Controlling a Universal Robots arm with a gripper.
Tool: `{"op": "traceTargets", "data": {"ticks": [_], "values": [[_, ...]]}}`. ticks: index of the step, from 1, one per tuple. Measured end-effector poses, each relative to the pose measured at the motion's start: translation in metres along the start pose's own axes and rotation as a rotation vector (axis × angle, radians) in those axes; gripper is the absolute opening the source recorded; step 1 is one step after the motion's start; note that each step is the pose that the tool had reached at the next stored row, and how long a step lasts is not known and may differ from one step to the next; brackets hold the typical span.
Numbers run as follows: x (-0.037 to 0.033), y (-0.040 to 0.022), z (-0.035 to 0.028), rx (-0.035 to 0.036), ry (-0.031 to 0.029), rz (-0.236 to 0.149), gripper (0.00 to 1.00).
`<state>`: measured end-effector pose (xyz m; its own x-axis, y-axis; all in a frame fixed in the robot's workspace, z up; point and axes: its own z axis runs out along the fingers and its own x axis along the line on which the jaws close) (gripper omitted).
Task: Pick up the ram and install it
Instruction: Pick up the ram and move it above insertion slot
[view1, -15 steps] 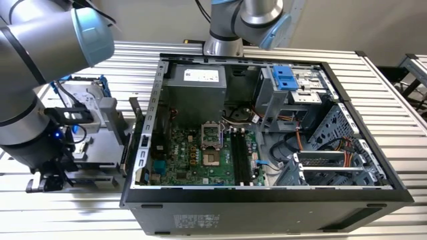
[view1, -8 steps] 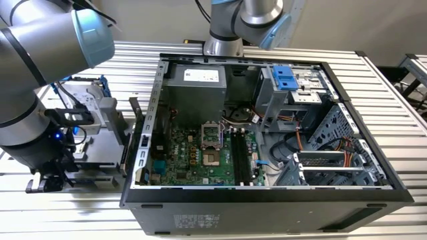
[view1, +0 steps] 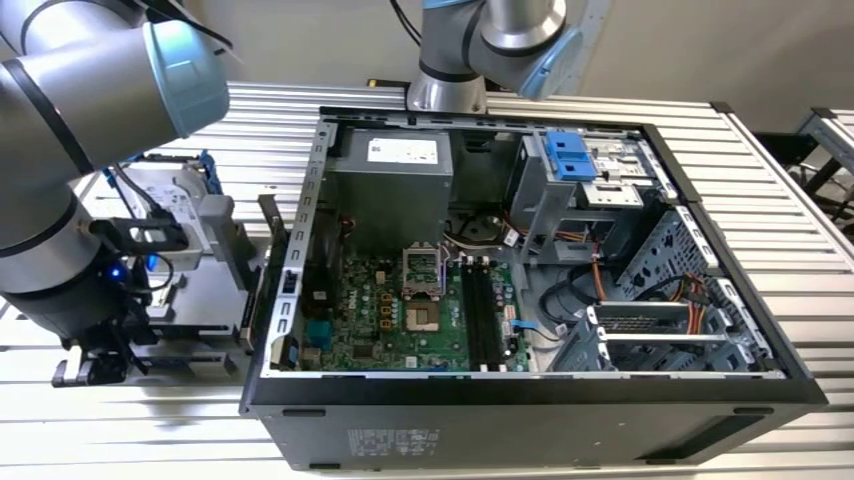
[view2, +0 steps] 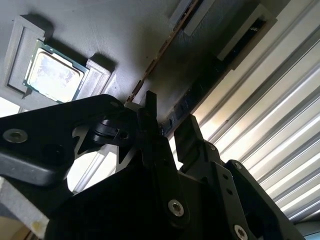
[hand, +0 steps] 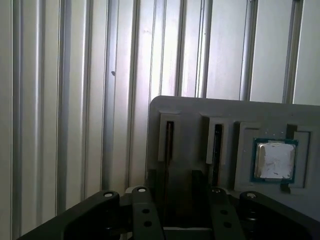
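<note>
The gripper (view1: 94, 362) hangs low over the ribbed metal table (view1: 787, 180) on the exterior view's left, just outside the left wall of the open computer case (view1: 534, 410). It is released: in both wrist views its two dark fingers (hand: 150, 192) stand apart with a clear gap between them and nothing clamped. Below it lies a grey parts holder (hand: 190, 107) with narrow upright slots. The ram (view2: 165, 47) stands on edge in one of these slots, showing as a thin brownish strip in the second wrist view and as a slim dark line (hand: 169, 140) in the first wrist view. That slot lines up with the gap between the fingers, and the ram's near end lies just beside one fingertip; whether it touches cannot be told. A square silver processor (hand: 273, 160) sits in its own recess of the same holder, apart from the ram's slot. Inside the case, the green motherboard (view1: 387, 310) lies flat, and its long black memory slots (view1: 483, 310) run near to far beside the processor socket.
</note>
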<state>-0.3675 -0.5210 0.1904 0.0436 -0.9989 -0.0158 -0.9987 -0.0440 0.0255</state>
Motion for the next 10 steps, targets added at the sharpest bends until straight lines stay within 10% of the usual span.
{"op": "traceTargets", "data": {"ticks": [10], "values": [[0.0, 0.0001, -0.0015, -0.0004, 0.0, 0.0, 1.0]]}}
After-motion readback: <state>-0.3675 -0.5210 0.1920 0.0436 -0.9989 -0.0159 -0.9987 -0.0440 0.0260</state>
